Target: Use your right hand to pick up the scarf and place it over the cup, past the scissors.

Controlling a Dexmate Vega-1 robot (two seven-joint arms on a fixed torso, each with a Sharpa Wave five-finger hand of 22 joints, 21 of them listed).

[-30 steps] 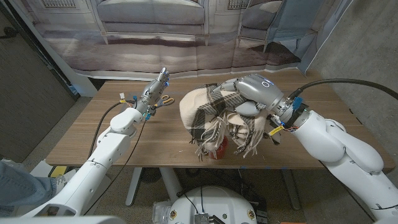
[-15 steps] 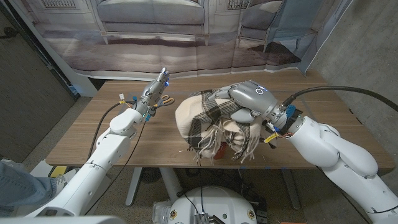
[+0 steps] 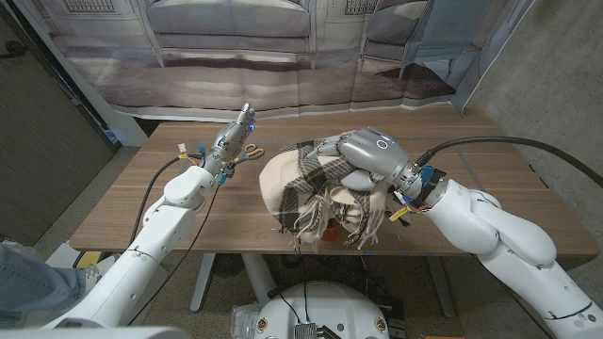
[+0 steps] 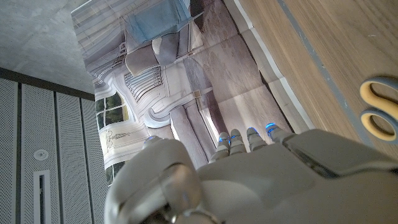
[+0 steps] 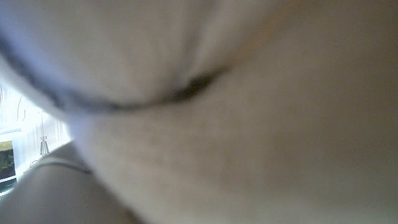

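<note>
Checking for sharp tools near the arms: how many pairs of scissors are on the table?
1. The scissors lie at the table's far side, just right of the left hand; the scarf might hide others.

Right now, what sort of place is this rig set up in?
Probably a lab or test room, not a home: a bare wooden table, a printed backdrop of armchairs, and a grey concrete wall.

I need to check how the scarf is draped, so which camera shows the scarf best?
The head view: the plaid, fringed scarf shows whole, bunched under the right hand. The right wrist view gives only a blurred beige close-up of what is probably its cloth; the left wrist view shows scissors handles instead.
</note>
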